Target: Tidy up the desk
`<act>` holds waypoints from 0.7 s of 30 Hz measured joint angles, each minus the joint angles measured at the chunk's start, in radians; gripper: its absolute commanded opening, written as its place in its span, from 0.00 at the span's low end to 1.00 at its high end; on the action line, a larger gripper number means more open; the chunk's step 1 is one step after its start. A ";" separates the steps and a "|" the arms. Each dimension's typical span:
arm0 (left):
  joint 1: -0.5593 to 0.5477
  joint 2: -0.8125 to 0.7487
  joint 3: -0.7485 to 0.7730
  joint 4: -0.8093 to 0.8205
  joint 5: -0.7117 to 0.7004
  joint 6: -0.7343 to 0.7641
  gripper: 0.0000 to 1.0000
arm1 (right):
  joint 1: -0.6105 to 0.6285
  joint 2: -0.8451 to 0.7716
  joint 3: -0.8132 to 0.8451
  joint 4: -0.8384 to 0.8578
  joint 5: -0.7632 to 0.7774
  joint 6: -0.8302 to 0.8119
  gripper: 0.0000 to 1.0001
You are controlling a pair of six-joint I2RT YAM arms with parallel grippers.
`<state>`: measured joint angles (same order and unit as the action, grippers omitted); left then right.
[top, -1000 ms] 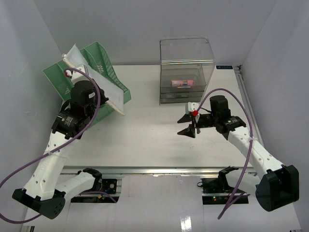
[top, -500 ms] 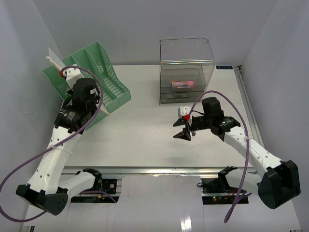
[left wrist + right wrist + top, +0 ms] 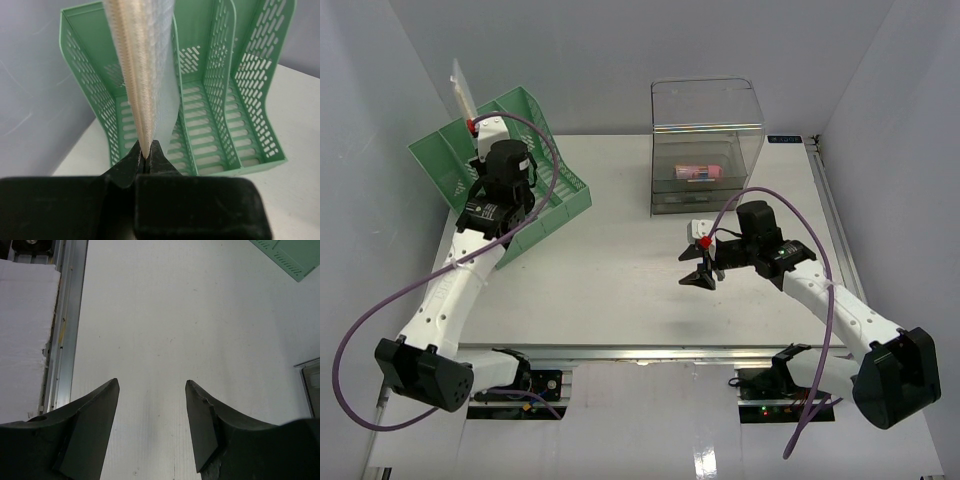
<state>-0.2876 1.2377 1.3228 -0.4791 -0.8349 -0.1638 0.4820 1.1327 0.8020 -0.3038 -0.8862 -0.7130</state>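
The left gripper (image 3: 146, 155) is pinched tight on the edge of a padded envelope (image 3: 145, 75) that rises straight beyond its fingertips, with the green file rack (image 3: 210, 125) just past it, while the right gripper (image 3: 151, 384) hangs partly spread and empty, the desk (image 3: 150, 315) directly beneath it.

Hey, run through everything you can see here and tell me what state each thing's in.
left gripper: shut on the padded envelope.
padded envelope: held upright by its lower edge, in front of the green file rack.
green file rack: standing on the desk, visible slots empty.
right gripper: open, empty, above the desk.
clear box: holds a pink item.
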 measured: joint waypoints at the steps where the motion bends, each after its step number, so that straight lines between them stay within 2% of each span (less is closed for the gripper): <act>1: 0.010 0.010 0.000 0.014 0.000 0.017 0.00 | 0.000 0.001 0.000 0.000 0.002 -0.001 0.63; 15: 0.121 0.044 -0.007 0.068 0.054 0.071 0.00 | 0.000 0.002 0.000 0.000 0.003 -0.002 0.63; 21: 0.151 0.029 -0.110 0.146 0.143 0.017 0.00 | 0.000 0.002 0.000 0.000 0.003 -0.002 0.63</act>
<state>-0.1368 1.2666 1.2132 -0.3334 -0.6921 -0.1469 0.4820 1.1347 0.8017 -0.3038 -0.8837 -0.7147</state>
